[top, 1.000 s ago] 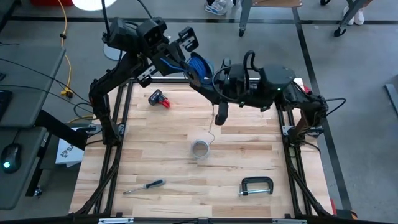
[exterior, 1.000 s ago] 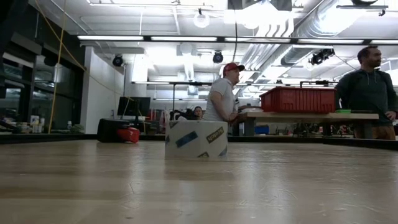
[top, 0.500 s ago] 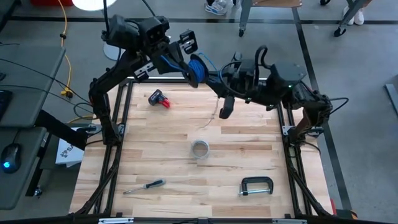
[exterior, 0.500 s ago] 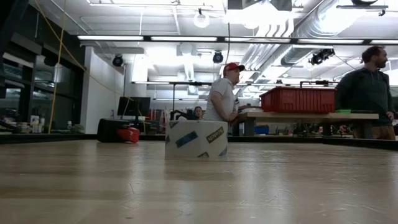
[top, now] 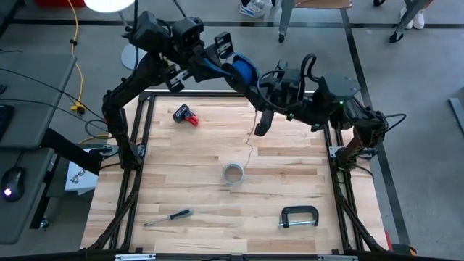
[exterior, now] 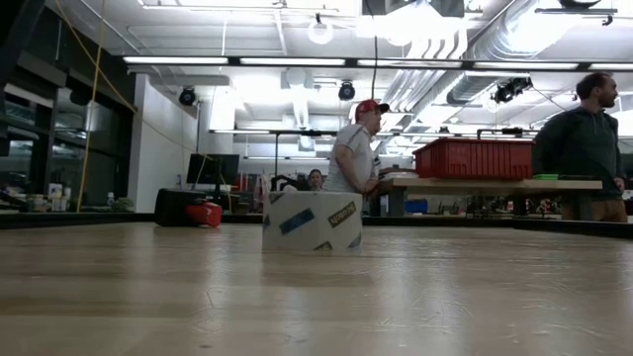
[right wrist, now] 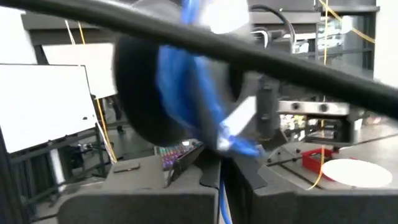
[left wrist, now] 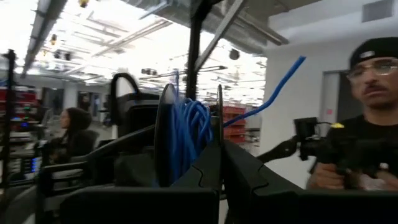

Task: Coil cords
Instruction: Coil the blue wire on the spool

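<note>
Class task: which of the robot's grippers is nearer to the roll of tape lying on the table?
Right. The right gripper is raised high above the table's far edge, well beyond the roll of tape; the left gripper is raised past the table's far edge.

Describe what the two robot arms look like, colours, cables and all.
Both are dark, near-black jointed arms with blocky housings. The left arm has white labels near its wrist; the right arm carries looping black cables and a small green light. Each end effector has two dark flat fingers.

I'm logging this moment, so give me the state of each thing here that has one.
Blue cord: wound in loops, held up above the table's far edge.
Pale grey cord: hanging slack down to the tape roll.
Left tool: shut, raised.
Right tool: shut, above the table.
Tape roll: lying flat.
C-clamp: lying flat.
</note>
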You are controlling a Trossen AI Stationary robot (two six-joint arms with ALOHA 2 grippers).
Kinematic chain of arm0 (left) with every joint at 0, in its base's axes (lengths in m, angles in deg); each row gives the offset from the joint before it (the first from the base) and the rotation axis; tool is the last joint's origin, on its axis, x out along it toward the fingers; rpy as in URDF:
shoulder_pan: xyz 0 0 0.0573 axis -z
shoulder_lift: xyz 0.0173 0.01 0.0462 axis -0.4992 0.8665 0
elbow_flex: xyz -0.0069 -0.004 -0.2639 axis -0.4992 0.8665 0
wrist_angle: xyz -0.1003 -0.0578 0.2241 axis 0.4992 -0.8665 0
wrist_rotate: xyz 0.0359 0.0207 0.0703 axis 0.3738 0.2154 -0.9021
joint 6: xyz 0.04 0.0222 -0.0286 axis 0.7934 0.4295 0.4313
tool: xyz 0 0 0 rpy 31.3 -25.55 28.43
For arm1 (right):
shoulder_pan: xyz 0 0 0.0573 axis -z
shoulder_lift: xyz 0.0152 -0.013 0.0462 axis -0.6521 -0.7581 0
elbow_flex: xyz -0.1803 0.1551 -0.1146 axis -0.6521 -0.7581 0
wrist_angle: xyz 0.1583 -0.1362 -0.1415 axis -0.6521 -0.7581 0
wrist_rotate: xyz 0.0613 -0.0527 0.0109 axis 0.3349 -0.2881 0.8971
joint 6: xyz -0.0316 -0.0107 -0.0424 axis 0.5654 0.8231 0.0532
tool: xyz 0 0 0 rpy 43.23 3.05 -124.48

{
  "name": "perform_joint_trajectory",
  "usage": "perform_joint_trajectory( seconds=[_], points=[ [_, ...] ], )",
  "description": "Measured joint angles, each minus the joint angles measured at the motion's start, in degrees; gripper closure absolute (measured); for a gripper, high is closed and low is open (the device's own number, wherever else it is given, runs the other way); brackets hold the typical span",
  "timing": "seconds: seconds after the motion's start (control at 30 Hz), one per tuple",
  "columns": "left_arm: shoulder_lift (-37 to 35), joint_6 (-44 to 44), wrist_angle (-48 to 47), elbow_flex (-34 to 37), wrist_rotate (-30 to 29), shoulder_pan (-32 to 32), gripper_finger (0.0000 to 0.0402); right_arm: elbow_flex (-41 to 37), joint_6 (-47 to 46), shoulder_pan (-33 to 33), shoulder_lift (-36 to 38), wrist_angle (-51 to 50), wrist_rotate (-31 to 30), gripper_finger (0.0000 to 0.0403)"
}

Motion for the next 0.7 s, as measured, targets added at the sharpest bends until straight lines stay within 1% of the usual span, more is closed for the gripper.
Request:
perform_joint_trajectory(
  seconds=[0.1, 0.23, 0.3, 0.43, 0.6, 0.7],
  points=[
    [0.12, 0.07, -0.67, 0.08, -1.16, -0.74, 0.0401, 0.00, -0.57, -0.31, 0.00, -0.46, 0.12, 0.0403],
    [0.08, -0.73, -3.79, 0.08, -1.50, -1.60, 0.0401, 0.00, -0.48, -1.13, 0.00, -0.65, -2.33, 0.0403],
    [0.06, -0.05, -4.62, 0.08, -1.57, -1.89, 0.0401, 0.00, -0.19, -1.52, 0.00, -0.91, -3.76, 0.0403],
    [0.08, 1.80, -4.60, 0.08, -3.39, -1.89, 0.0401, 0.00, -0.56, -1.78, 0.00, -0.59, -4.40, 0.0403],
    [0.09, -0.41, -4.86, 0.08, -3.34, -1.93, 0.0401, 0.00, -0.23, -1.88, 0.00, -0.71, -5.77, 0.0403],
    [-0.39, -3.03, -1.56, 0.23, -2.99, -2.16, 0.0401, 0.02, -0.12, -1.90, 0.02, -1.68, -5.15, 0.0403]
  ],
)
